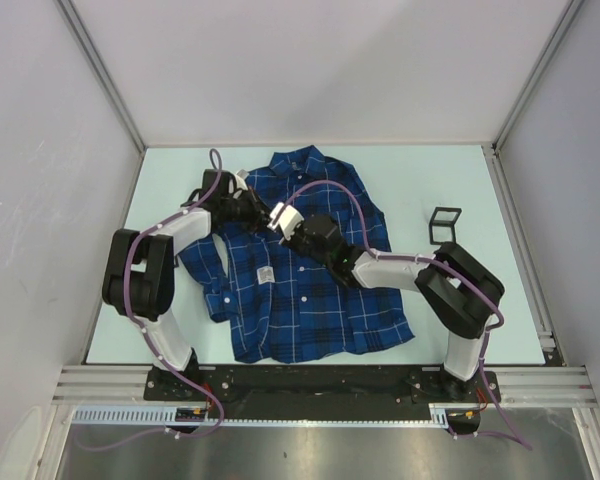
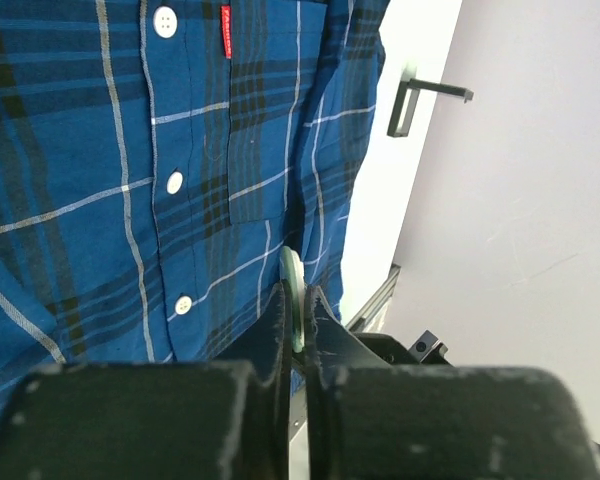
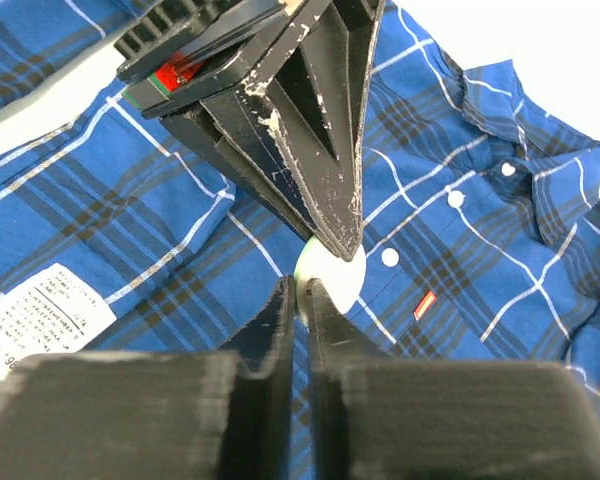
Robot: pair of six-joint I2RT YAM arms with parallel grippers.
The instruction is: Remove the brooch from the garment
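Surface: flat pale mint-green table top (image 1: pixel 460 300). Enclosed left, far and right by plain grey wall panels (image 1: pixel 310 60) set in aluminium posts. Closed off at the near edge by a ribbed aluminium rail (image 1: pixel 320 385) carrying both arm bases.

Garment: long-sleeved dark blue plaid button-up shirt with thin white lines (image 1: pixel 330 310). Spread flat at the middle of the table, front up and buttoned. Long axis near to far, collar at the far end and hem at the near end. Marked by a white rectangular tag (image 1: pixel 264 275) left of the button row and a small red label (image 2: pixel 226 30) on the chest pocket.

Left side: black two-finger left gripper (image 2: pixel 298 305), reaching in from the left over the upper chest. Fingers pressed together on a pale, round, thin disc brooch (image 3: pixel 330 278), seen edge-on between them in the left wrist view.

Centre: brooch held above the chest of the shirt, near the button row, between the two grippers.

Right side: black two-finger right gripper (image 3: pixel 300 292), reaching in from the right, fingers drawn together with the tips at the near edge of the disc. Unclear whether pinching disc or cloth.

Far right: small black square open frame (image 1: pixel 445 222), upright on the bare table, well apart from the shirt.
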